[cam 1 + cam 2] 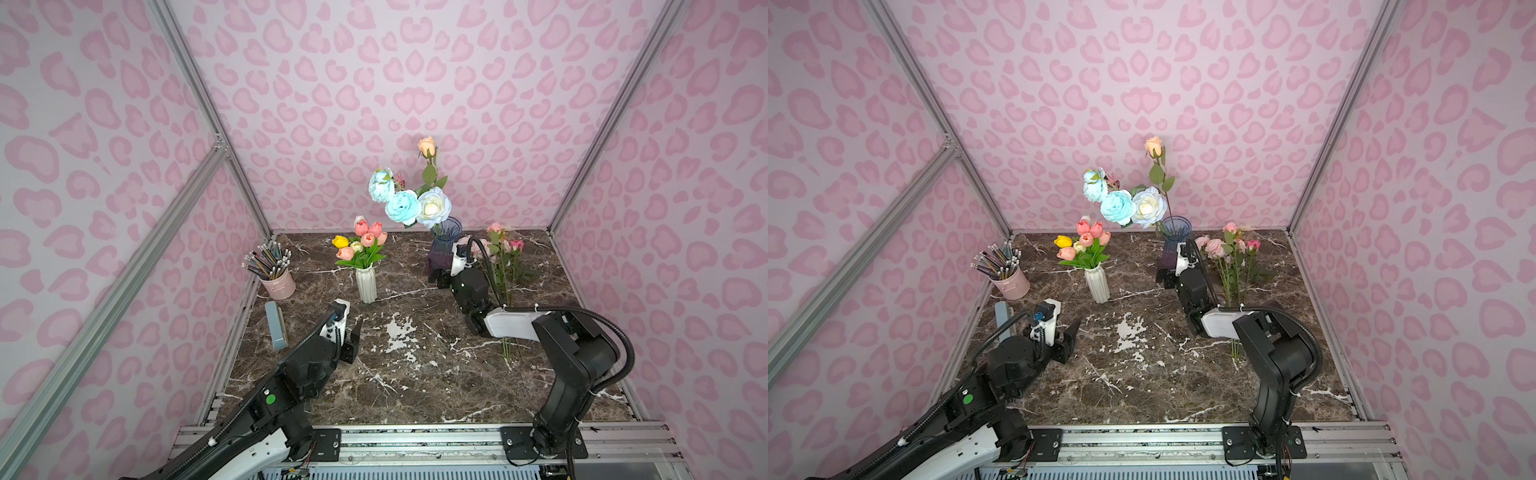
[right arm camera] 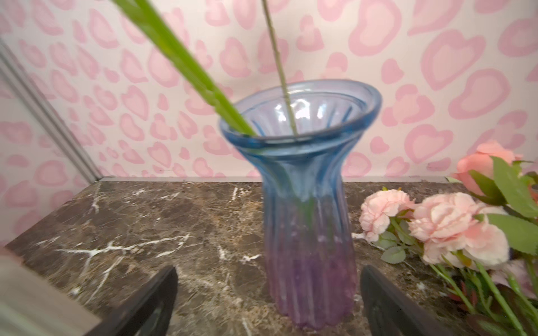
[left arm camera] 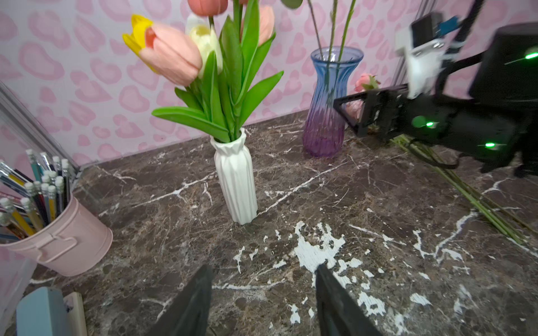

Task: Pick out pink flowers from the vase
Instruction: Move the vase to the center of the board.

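Toward the back right of the marble table (image 1: 415, 374) I see the pink flowers (image 1: 505, 247) lying flat, blooms near the back wall and stems running forward under my right arm; they lie just beside the glass vase (image 1: 442, 245), on its right (on the tabletop, not in it). From the right wrist view the right gripper (image 2: 269, 272) sits raised in front of that vase with its jaws spread wide, one to either side of it and clear of the glass; nothing is held. Standing in the vase are two blue blooms (image 1: 401, 208), a white bloom (image 1: 434, 208) and a tall peach rose (image 1: 427, 146). Further left, the white vase (image 1: 366, 284) carries salmon-pink tulips (image 1: 368, 237) mixed with yellow and white ones; the left gripper (image 3: 263, 267) hangs in front of it, jaws parted and empty. A pink bucket (image 1: 278, 284) of pencils stands at the left edge.
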### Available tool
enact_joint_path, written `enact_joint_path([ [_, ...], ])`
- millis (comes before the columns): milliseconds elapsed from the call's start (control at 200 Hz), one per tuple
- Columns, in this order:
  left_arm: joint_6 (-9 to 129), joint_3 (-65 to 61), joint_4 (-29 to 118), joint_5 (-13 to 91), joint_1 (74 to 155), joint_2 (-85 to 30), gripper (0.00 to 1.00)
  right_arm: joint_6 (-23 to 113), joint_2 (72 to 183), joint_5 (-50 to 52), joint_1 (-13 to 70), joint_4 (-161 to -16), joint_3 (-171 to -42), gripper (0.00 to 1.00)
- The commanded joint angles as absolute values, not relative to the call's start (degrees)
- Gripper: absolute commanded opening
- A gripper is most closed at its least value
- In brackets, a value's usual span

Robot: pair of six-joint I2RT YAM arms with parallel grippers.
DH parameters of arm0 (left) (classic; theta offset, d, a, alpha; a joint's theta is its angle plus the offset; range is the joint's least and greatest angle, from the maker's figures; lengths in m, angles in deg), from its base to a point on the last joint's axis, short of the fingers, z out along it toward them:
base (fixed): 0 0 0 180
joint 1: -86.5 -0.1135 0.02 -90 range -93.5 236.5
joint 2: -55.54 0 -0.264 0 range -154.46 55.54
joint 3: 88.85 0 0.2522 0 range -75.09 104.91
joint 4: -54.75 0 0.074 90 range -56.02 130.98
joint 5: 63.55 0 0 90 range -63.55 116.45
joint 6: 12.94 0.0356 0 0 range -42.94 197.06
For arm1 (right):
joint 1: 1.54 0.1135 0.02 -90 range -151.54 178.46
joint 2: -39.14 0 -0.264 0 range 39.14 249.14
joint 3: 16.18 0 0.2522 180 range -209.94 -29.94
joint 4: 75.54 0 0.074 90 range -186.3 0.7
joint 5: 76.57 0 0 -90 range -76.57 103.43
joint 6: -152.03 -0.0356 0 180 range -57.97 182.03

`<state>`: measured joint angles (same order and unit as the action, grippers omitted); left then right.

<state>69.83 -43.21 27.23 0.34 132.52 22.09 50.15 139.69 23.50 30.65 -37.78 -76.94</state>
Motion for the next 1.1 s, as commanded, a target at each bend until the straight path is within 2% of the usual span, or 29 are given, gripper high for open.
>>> enact_joint_path([
  [0, 68.0, -43.4, 36.7, 9.5, 127.0, 18.5, 0.59, 51.9, 135.1, 22.0, 33.9, -38.6, -74.0, 0.98],
  [120, 71.3, -44.9, 50.6, 16.5, 119.7, 14.7, 0.59, 51.5, 130.0, 19.6, 40.0, -33.8, -68.2, 0.98],
  [275, 78.2, -46.2, 67.2, 25.4, 115.0, 8.0, 0.57, 49.9, 128.9, 11.5, 46.4, -20.0, -59.7, 0.83],
  [325, 78.3, -45.7, 70.3, 27.6, 113.0, 5.0, 0.51, 50.4, 130.5, 8.6, 47.2, -15.2, -57.6, 0.78],
  [430, 78.2, -44.7, 76.7, 31.4, 109.7, -0.6, 0.3, 53.4, 135.9, 5.1, 47.9, -7.4, -55.1, 0.72],
  [520, 79.5, -42.9, 78.5, 34.3, 107.7, -4.7, 0.21, 54.6, 138.8, 5.3, 47.6, -3.1, -54.4, 0.71],
  [685, 80.1, -42.0, 83.4, 35.1, 104.9, -10.1, 0.2, 50.4, 141.6, 2.1, 44.5, -3.9, -56.0, 0.68],
  [1095, 80.6, -37.8, 86.6, 34.3, 102.7, -16.9, 0.18, 49.3, 145.3, 0.2, 44.4, -1.9, -57.2, 0.66],
])
